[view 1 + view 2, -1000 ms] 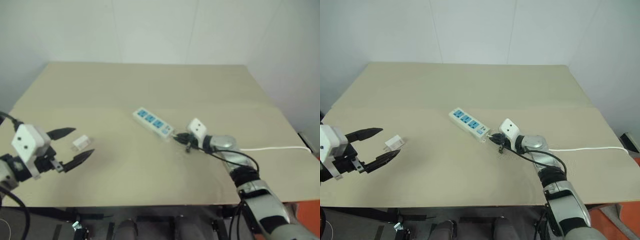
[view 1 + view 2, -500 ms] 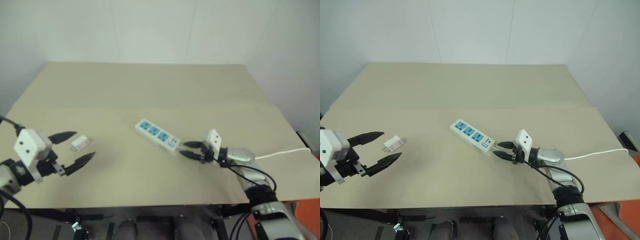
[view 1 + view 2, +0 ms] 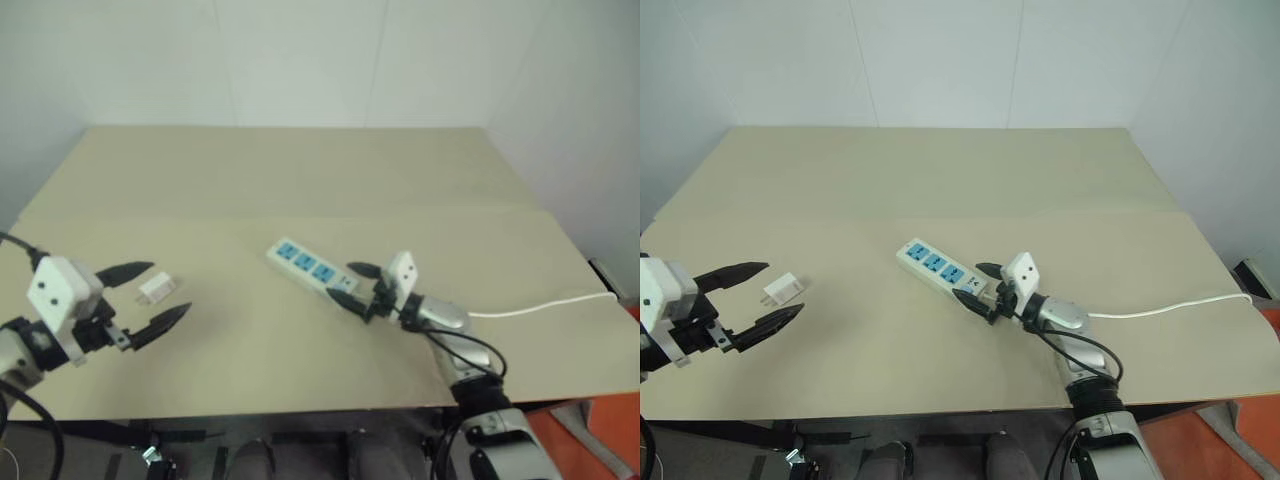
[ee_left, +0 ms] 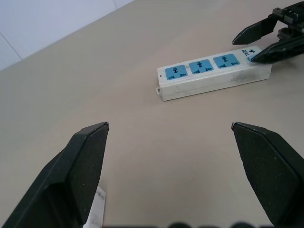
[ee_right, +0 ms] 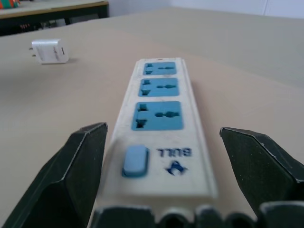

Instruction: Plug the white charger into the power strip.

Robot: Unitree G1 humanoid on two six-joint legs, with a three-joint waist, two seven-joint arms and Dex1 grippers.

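**White charger waits while I straddle the strip**

White charger (image 3: 781,290) lies loose on the bench (image 3: 940,180), below the spread fingers of my left hand (image 3: 752,296). My right hand (image 3: 978,286), also spread, straddles the switch end of the power strip (image 3: 938,268). I'd clamp that end squarely first, then pick the charger by its flat sides, prongs clear.

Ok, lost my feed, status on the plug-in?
Both hands open, empty. Right hand straddling power strip switch end. White charger loose on table by left hand. Nothing obstructing.
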